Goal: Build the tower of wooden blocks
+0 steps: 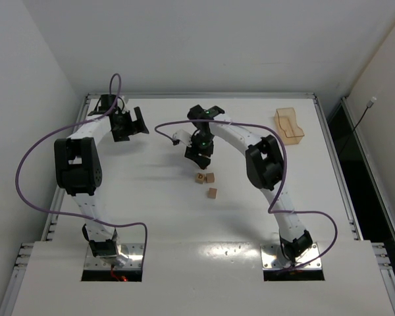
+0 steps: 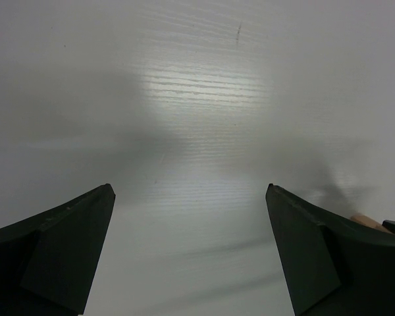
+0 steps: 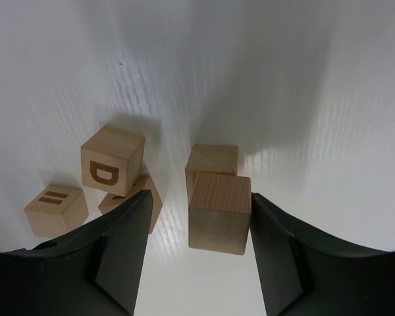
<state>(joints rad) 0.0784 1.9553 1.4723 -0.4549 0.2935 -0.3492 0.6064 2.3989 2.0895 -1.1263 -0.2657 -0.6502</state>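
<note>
Over the middle of the white table [image 1: 151,217], the right gripper [image 3: 199,194] stands open around a plain light-tan wooden cube [image 3: 219,210] that touches a second plain cube [image 3: 212,160], with a D-marked cube [image 3: 112,161] just beside, while the left gripper [image 2: 191,191] hangs wide open at the far left.

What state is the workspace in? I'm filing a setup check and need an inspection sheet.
Surface: white table, some glare near the front.
Job's things: wood blocks lie in a loose cluster at mid-table, among them a D block and a plain block; one plain block sits on another.
Clutter: translucent tan tray in the far right corner.
Grippers: left gripper open over bare table; right gripper open, straddling the plain block.
Cables: purple cables loop from both arms.
Surroundings: white walls, metal frame rail.
</note>
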